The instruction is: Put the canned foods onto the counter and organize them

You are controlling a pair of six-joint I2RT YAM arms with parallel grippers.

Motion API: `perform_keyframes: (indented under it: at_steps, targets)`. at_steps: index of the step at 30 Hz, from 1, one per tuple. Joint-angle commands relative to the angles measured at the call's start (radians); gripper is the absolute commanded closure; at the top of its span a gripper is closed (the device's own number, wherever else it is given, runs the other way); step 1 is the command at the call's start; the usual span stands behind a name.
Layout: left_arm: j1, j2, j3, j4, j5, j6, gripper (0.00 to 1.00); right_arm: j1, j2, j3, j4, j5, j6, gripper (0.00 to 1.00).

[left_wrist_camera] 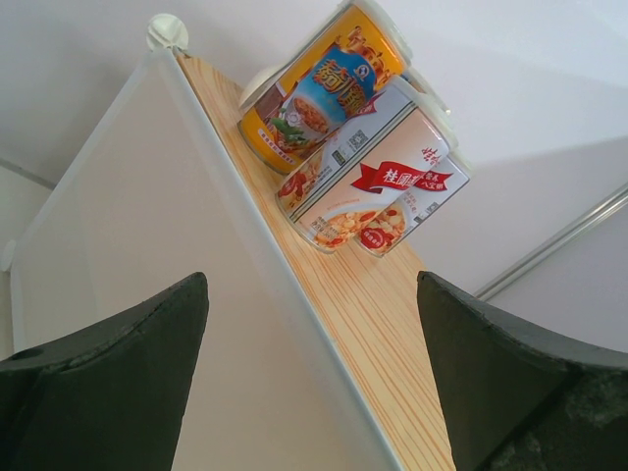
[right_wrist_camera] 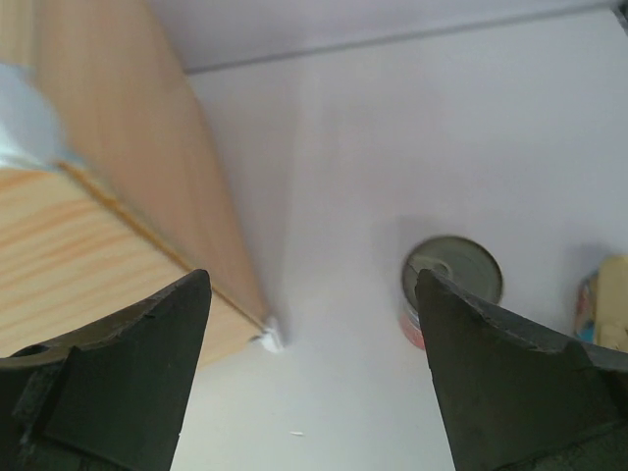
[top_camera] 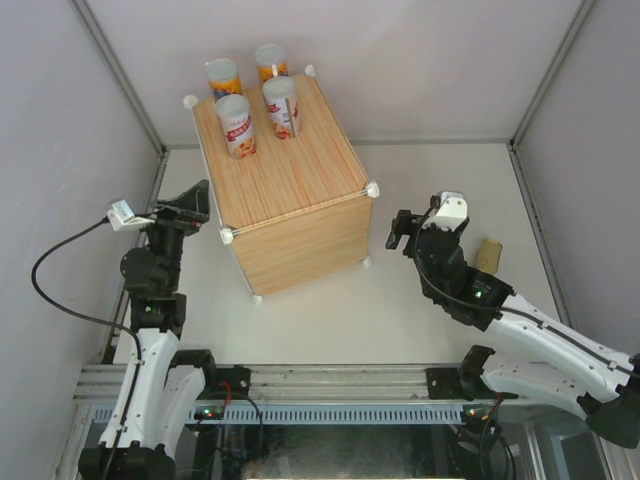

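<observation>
The counter (top_camera: 285, 185) is a wood-grain cube with white ball corners. Several tall cans stand at its far end: two orange ones (top_camera: 224, 78) (top_camera: 271, 62) and two red-and-white ones (top_camera: 236, 125) (top_camera: 281, 107). My left gripper (top_camera: 195, 203) is open and empty beside the counter's left edge. In the left wrist view, its gripper (left_wrist_camera: 314, 373) faces the cans (left_wrist_camera: 363, 177) along the counter top (left_wrist_camera: 392, 324). My right gripper (top_camera: 403, 233) is open and empty, right of the counter. In the right wrist view, a short can with a dark grey lid (right_wrist_camera: 451, 273) stands on the table ahead of the gripper (right_wrist_camera: 314, 363).
A flat gold tin (top_camera: 488, 256) lies on the white table (top_camera: 330, 310) right of my right gripper; its edge shows in the right wrist view (right_wrist_camera: 610, 299). The counter's near right corner foot (right_wrist_camera: 270, 337) is close to my right gripper. Grey walls enclose the table.
</observation>
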Motion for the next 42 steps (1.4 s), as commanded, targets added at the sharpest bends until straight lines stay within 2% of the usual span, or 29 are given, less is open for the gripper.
perform_keyframes:
  at_steps: [1,10,13,17,26,31,36,42]
  targets:
    - [0.003,0.003,-0.018,0.018,0.000,-0.003,0.09,-0.063,-0.039,-0.071,-0.088,0.074,0.189,0.15]
    - [-0.002,0.001,-0.021,0.018,-0.002,-0.007,0.09,-0.364,-0.060,-0.155,-0.253,-0.047,0.566,0.14]
    - [-0.005,0.001,-0.021,0.019,0.001,-0.012,0.09,-0.433,-0.048,-0.155,-0.323,-0.064,0.724,0.14]
    - [-0.007,0.001,-0.021,0.020,0.004,-0.013,0.09,-0.482,-0.036,-0.156,-0.383,-0.061,0.833,0.14]
    - [-0.013,-0.002,-0.021,0.020,0.006,-0.015,0.09,-0.623,0.013,-0.156,-0.387,-0.114,0.864,0.12]
    - [-0.013,-0.003,-0.021,0.023,0.009,-0.017,0.09,-0.682,0.054,-0.156,-0.335,-0.180,0.831,0.12]
    - [-0.013,-0.004,-0.020,0.023,0.012,-0.018,0.09,-0.666,0.079,-0.156,-0.255,-0.247,0.735,0.11]
    - [-0.013,0.000,-0.020,0.027,0.015,-0.023,0.09,-0.563,0.023,-0.180,-0.150,-0.199,0.547,0.09]
